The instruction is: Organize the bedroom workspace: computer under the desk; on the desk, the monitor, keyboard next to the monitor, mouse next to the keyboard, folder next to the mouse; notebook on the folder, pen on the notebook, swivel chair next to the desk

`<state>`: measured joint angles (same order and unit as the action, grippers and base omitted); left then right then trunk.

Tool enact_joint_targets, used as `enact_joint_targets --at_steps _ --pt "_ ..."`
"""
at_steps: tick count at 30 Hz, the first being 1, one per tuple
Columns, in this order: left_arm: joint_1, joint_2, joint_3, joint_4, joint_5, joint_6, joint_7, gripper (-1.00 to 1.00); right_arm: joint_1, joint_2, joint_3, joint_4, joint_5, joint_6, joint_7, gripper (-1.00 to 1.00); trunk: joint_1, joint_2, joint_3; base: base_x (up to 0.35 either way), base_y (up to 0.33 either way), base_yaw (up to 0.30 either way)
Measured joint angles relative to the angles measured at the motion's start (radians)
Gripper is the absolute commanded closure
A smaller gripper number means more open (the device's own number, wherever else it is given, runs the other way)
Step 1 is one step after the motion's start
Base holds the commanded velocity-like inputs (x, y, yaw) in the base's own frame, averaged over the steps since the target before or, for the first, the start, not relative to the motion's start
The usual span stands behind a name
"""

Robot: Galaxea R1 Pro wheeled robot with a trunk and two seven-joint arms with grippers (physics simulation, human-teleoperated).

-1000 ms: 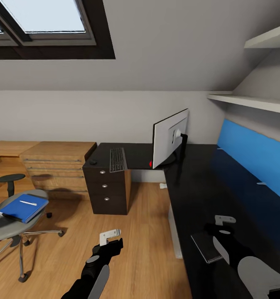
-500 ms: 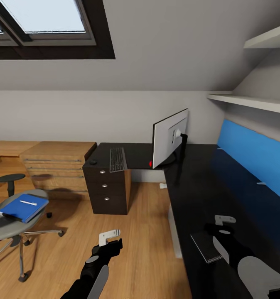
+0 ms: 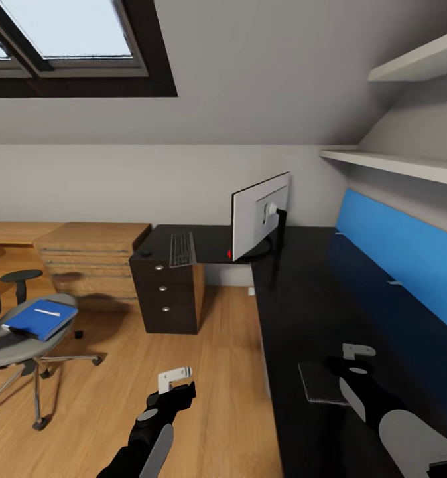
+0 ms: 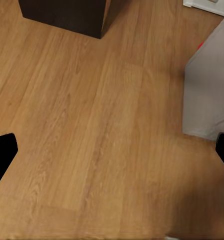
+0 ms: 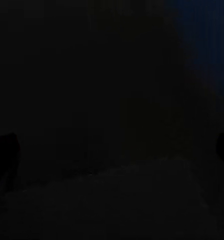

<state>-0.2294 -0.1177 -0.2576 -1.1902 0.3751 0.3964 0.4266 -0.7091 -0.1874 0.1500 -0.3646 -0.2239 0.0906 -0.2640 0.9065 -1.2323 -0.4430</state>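
The black desk runs along the right and back. On it stand the monitor, seen from its silver back, the keyboard and the small dark mouse. The swivel chair at the left carries the blue folder with the pale pen on top. A dark flat notebook lies on the desk beside my right gripper, which is open over the dark top. My left gripper hangs open above the wooden floor. A pale grey box, perhaps the computer, stands at the floor's edge.
A light wooden counter with drawers lines the back wall left of the desk. The desk's dark drawer unit has round silver knobs. White shelves hang above the blue back panel. A skylight is overhead.
The whole head view has shifted, with the room sliding a little left and up, so the camera moved. Both arms hold the same pose and both grippers stay open.
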Motion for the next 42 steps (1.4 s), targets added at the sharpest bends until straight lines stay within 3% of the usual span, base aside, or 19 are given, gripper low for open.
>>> enact_joint_targets --at_steps 15,24,32,42 --pt "0.000 0.000 0.000 0.000 0.000 0.000 0.000 -1.00 0.000 0.001 0.000 0.000 0.003 0.000 0.000 -1.00 0.000 0.000 0.000 -0.262 -0.181 0.000" --pt "0.000 -0.001 0.000 0.000 0.001 0.000 0.000 -1.00 0.000 0.001 -0.002 0.006 0.006 -0.008 -0.003 -1.00 0.000 0.000 0.000 -0.288 0.035 0.000" --pt "0.000 -0.001 0.001 0.026 -0.001 0.001 -0.001 -1.00 0.000 0.002 -0.005 0.006 0.015 -0.009 -0.007 -1.00 -0.001 0.000 0.000 0.045 0.221 0.000" --pt "0.000 -0.001 -0.001 0.035 -0.001 0.000 -0.001 -1.00 0.001 0.003 -0.005 0.008 -0.037 -0.092 -0.003 -1.00 0.000 0.000 0.000 0.019 0.025 0.000"
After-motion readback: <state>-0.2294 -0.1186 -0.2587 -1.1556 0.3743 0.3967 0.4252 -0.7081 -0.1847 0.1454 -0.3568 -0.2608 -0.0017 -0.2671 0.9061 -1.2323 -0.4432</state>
